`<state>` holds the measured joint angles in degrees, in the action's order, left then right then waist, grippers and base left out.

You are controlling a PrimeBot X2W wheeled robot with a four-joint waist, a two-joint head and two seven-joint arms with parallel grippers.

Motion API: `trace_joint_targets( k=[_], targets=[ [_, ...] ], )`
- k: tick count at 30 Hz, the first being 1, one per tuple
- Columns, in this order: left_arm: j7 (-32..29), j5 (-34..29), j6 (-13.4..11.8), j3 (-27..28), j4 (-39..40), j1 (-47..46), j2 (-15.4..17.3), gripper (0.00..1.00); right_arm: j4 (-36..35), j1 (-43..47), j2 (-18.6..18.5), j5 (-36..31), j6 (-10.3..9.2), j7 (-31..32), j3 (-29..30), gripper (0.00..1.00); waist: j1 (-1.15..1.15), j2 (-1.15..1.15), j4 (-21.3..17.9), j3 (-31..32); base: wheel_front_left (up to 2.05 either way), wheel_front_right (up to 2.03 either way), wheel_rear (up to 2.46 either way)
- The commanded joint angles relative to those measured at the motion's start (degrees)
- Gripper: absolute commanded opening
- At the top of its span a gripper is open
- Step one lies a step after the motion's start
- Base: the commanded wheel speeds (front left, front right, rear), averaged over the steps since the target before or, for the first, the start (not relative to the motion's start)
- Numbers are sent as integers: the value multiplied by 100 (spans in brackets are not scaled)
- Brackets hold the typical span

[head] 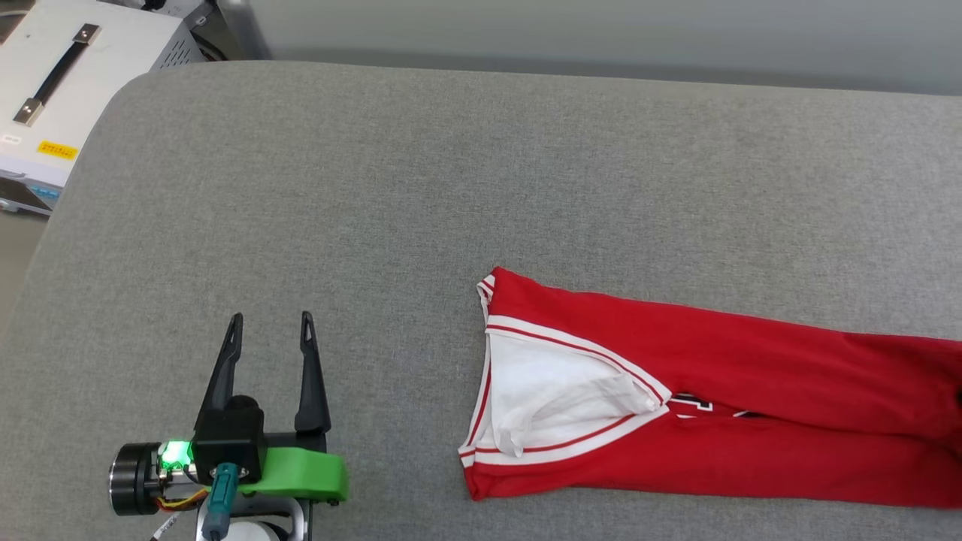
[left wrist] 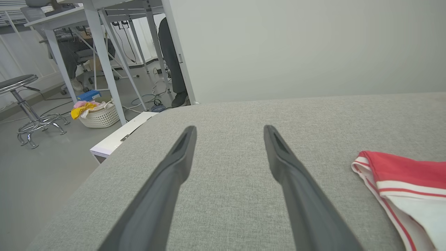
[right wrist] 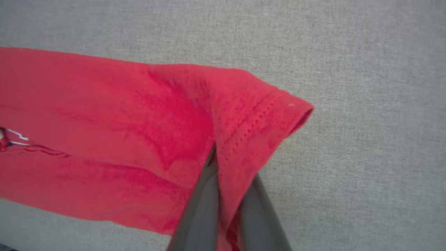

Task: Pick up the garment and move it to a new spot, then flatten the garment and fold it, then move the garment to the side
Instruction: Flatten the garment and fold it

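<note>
Red garment (head: pixel 751 391) lies long across the grey surface (head: pixel 376 188), its collar end toward the left gripper (head: pixel 272 319), whose fingers stand wide and empty. The fingers of the right gripper (right wrist: pixel 230 174) pinch its hem end.

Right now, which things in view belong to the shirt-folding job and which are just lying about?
Job: red jersey T-shirt; right gripper, shut on its hem; open left gripper; grey padded table.
Lying about: white case with black handle; laundry basket of clothes; stool.
</note>
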<state>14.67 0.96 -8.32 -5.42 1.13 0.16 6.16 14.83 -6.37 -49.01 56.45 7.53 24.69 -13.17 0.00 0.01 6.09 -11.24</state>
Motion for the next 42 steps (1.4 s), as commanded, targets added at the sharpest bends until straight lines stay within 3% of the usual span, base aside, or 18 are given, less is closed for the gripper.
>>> trace_joint_targets(
  k=[1, 7, 8, 17, 24, 35, 42],
  targets=[
    [33, -45, 0, -1, -20, 99, -4, 100, -204, 99, 5, 97, -4, 10, 24, 0, 0, -1, -34, 57, 0, 0, 0],
    [33, -45, 13, -7, -60, 139, 2, 100, -1467, 242, 250, 511, -4, 218, -16, 0, 0, -1, -66, 91, 0, 0, 0],
    [33, -62, 17, -45, -76, 112, -6, 100, -1961, 166, 384, 499, -4, 372, -175, 0, 0, -1, -39, 66, 0, 0, 0],
    [33, -83, 34, -206, -127, -41, -39, 100, -2614, -723, 884, 5, -4, 802, -1112, 0, 0, -1, 165, -115, 0, 0, 0],
    [33, -57, 1, -299, -155, -169, -98, 100, -2330, -1742, 1336, -381, -4, 884, -2144, 0, 0, -1, 315, -311, 0, 0, 0],
    [33, -44, -22, -455, -204, -424, -177, 100, -1026, -3321, 2041, -682, -4, 729, -3710, 0, 0, -1, 505, -611, 0, 0, 0],
    [33, -25, -49, -520, -248, -460, -213, 100, -131, -3596, 2015, -774, -4, 666, -4621, 0, 0, -1, 573, -635, 0, 0, 0]
  ],
)
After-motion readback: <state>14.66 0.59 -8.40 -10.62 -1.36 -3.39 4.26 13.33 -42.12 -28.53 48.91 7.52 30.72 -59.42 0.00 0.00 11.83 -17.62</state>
